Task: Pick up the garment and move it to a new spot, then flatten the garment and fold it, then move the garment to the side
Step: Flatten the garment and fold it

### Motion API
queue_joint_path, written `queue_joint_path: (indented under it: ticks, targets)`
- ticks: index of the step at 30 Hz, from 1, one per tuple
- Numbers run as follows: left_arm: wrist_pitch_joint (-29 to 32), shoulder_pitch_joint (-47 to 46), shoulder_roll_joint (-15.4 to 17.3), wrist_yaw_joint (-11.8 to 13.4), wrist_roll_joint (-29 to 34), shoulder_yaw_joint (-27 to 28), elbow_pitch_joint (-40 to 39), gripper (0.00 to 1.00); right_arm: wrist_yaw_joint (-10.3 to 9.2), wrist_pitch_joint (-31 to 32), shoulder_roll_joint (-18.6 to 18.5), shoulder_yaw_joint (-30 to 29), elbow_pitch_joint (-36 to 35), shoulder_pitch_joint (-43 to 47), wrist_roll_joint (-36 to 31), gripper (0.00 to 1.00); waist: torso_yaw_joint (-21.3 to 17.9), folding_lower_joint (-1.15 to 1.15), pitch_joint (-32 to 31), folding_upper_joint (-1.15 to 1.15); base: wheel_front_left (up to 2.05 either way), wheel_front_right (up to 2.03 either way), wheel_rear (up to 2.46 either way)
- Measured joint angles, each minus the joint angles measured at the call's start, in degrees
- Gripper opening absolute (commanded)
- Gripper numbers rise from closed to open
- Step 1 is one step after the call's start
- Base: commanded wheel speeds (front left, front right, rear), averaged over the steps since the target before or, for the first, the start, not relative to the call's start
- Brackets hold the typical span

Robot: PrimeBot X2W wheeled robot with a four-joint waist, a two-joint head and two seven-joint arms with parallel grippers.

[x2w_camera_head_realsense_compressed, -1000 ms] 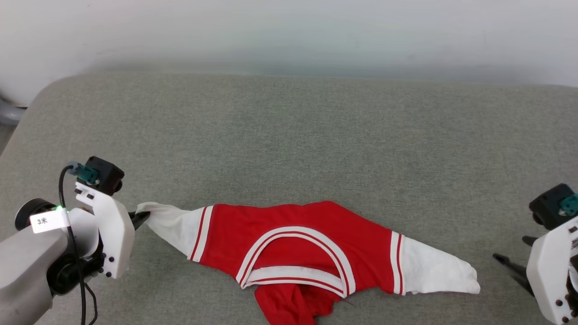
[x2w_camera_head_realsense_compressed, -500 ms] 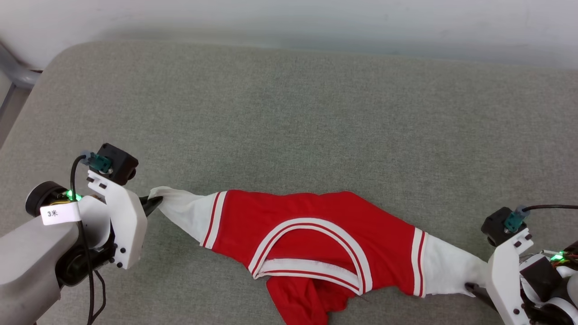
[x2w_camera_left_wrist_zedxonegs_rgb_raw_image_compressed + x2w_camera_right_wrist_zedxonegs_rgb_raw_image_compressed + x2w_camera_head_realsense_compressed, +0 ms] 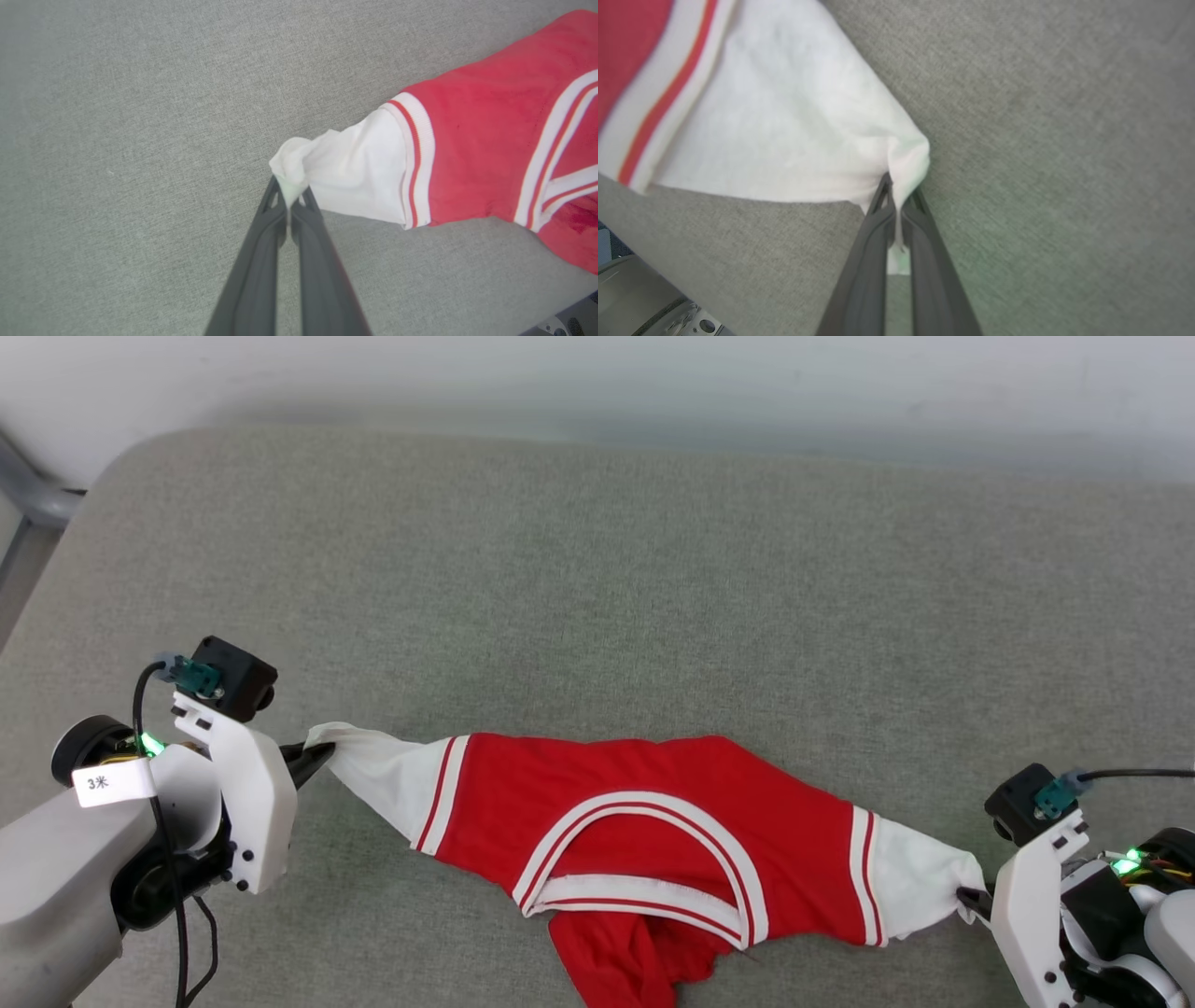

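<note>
- Location: the garment (image 3: 653, 831) lies stretched along the front edge of the grey padded surface (image 3: 597, 597), reaching from near the left edge to near the right. Its red body is bunched below the striped neck trim (image 3: 644, 896) and runs out of the head view at the bottom.
- Left gripper (image 3: 290, 196): clenched on the tip of the white left sleeve end (image 3: 355, 177), with cloth pinched between the fingers.
- Right gripper (image 3: 899, 186): clenched on the corner of the white right sleeve end (image 3: 784, 126), with a small tab of cloth showing below the tips.
- Handling, judged: light, soft and limp jersey cloth. It will sag and drape wherever unsupported and will not hold a shape. It is not fragile, though a pinch this close to the edge could slip under a hard pull.
- Hold points, judged: the two sleeve ends suit lifting and spreading. The bunched lower body will need a shake or drag to lie flat.
- Surroundings: the far half of the padded surface carries nothing. A pale wall (image 3: 597, 373) runs behind the back edge and a grey tube (image 3: 37, 495) stands off the back-left corner, both well apart from the garment.
- Obstructions: none seen between the grippers and the rest of the surface.
</note>
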Motion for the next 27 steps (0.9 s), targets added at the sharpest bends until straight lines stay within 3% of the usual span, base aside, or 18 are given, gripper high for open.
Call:
queue_joint_path:
  ticks: [12,22,27]
  targets:
    - [-5.8,0.0,3.0,-0.5,-0.7,3.3,-6.4,0.0,0.03,-9.2,-3.4,-7.5,-7.0,-0.7,0.2,0.0,-1.0,0.0,-7.8,0.0,0.0,0.0,0.0]
    - [-7.9,-5.4,6.3,1.4,0.2,7.8,-14.8,0.0,0.03,-6.2,-3.6,-18.5,-19.5,-2.1,-3.7,0.0,-1.7,0.0,-11.3,0.0,0.0,0.0,0.0]
    - [-8.9,-12.2,4.3,1.0,1.1,11.5,-16.2,0.0,0.03,-2.6,-1.0,-23.0,-24.5,-9.8,-6.3,0.0,-1.9,0.0,-9.2,0.0,0.0,0.0,0.0]
